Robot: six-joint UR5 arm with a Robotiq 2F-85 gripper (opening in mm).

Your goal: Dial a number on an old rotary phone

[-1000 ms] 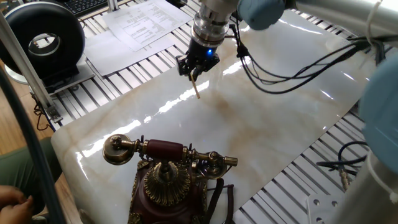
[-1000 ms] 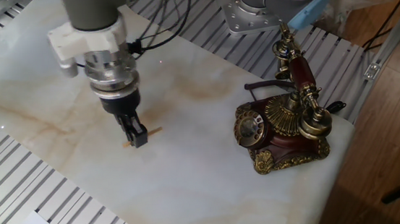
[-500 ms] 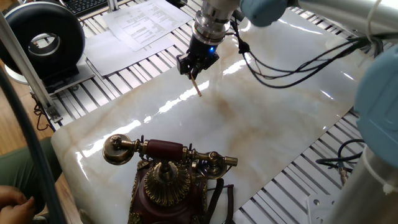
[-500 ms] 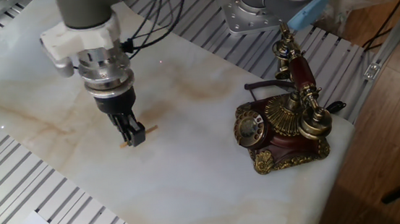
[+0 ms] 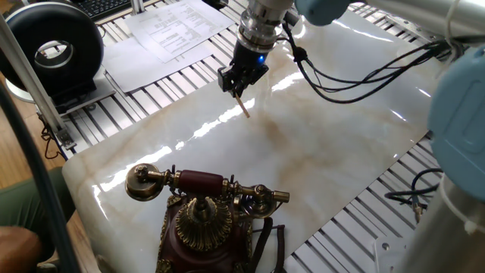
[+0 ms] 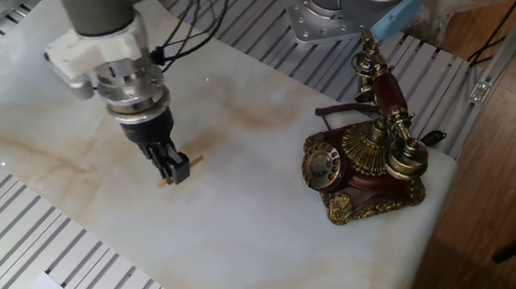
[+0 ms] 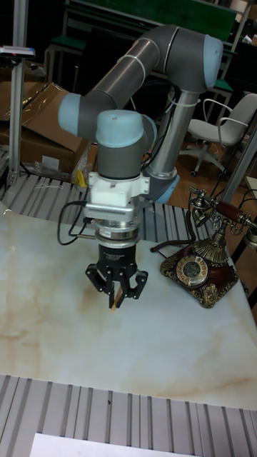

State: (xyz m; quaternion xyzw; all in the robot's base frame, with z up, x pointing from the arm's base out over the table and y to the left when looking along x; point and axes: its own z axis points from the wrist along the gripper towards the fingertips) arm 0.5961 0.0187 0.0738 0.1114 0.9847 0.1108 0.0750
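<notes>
The old rotary phone (image 5: 203, 221) stands at the marble table's near edge, maroon with brass trim. Its handset (image 5: 198, 182) rests across the cradle. The dial (image 6: 320, 166) faces the arm in the other fixed view, and the phone (image 7: 202, 266) sits at the right in the tall view. My gripper (image 5: 237, 86) hangs low over the middle of the slab, well away from the phone (image 6: 369, 168). It is shut on a thin wooden stick (image 5: 244, 109) that lies roughly level across the fingers. The gripper (image 6: 175, 170) and stick (image 7: 113, 303) also show in both other views.
A black round ring-shaped device (image 5: 51, 51) stands at the back left beside printed papers (image 5: 173, 29). Black cables (image 5: 356, 82) trail from the wrist across the slab. Slotted aluminium rails (image 6: 53, 265) border the marble (image 5: 318, 159). A person's hand (image 5: 17, 254) is at the lower left.
The wrist has turned slightly, with the stick still in the gripper. The phone has not moved.
</notes>
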